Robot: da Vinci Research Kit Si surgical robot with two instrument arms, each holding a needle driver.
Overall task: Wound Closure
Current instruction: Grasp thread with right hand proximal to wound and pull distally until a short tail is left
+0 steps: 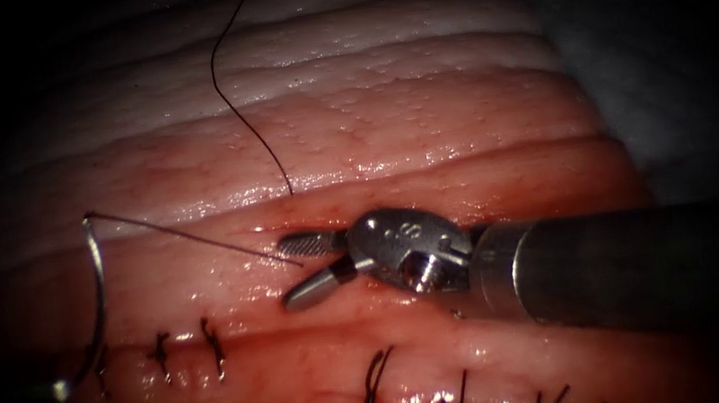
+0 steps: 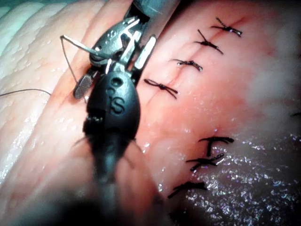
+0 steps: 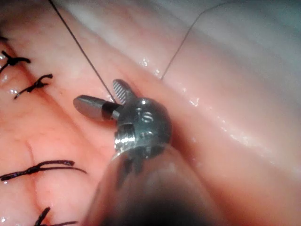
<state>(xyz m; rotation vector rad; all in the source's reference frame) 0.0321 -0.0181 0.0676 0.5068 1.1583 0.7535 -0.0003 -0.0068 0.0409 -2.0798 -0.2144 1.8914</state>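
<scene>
We see the needle at far left, out of the tissue, lower end at the left end effector; its grip we cannot tell. Thread runs right to the right end effector, spread, holding nothing.

Curved needle upright at far left, dark thread trailing right

needle lower end lost in shadow, thread still attached
</scene>
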